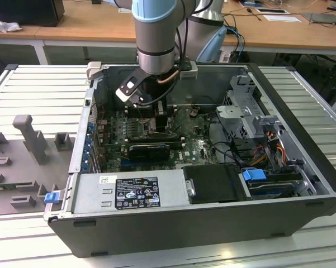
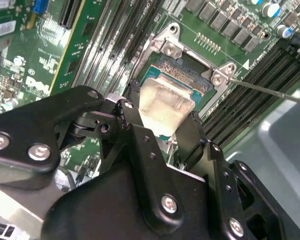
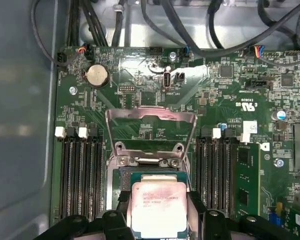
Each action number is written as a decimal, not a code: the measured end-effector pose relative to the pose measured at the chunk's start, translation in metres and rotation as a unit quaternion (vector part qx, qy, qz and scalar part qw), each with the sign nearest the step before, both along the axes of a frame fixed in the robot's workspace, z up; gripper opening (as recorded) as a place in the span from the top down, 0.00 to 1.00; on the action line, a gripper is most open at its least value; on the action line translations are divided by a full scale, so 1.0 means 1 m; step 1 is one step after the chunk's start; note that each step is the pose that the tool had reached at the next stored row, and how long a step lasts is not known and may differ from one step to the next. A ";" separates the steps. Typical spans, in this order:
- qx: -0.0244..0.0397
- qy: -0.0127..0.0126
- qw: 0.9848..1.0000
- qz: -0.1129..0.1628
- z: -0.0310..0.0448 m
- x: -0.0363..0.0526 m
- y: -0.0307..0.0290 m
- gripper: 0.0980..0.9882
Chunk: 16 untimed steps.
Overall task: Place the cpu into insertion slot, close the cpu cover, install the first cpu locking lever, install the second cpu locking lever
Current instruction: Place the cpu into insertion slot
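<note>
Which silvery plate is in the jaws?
The cpu, the solid pale square gripped at the slot. The cover is the cut-out frame, swung open and free.

The computer case (image 1: 201, 229) lay open on the table (image 1: 39, 89), with a fixture block (image 1: 31, 137) outside it to the exterior view's left. Inside, the power supply (image 1: 128, 192) sat along the near wall, the drive cage (image 1: 249, 114) to the exterior view's right, and the motherboard (image 1: 198, 146) behind the power supply. The arm (image 1: 156, 28) extended down into the far part of the case. In the first wrist view, the gripper (image 3: 158, 197) clamped the cpu (image 3: 158, 210) between its fingers over the insertion slot (image 3: 154, 176). The cpu cover (image 3: 150, 114) stood swung off the slot to one side, and memory slots (image 3: 82, 170) flanked the slot on two sides.
</note>
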<state>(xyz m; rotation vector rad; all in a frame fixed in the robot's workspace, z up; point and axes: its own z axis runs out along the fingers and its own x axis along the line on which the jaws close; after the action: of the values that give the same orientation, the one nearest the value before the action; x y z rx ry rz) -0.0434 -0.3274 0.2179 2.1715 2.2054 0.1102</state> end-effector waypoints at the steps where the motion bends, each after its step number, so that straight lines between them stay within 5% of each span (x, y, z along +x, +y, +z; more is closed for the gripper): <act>1: 0.000 0.000 1.000 0.000 -0.0011 -0.0002 0.0004 0.52; 16: 0.000 0.000 1.000 -0.013 -0.0125 -0.0035 0.0078 0.52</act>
<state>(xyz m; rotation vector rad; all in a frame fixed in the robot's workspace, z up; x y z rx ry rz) -0.0469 -0.3196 0.2055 2.1984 2.1773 0.1093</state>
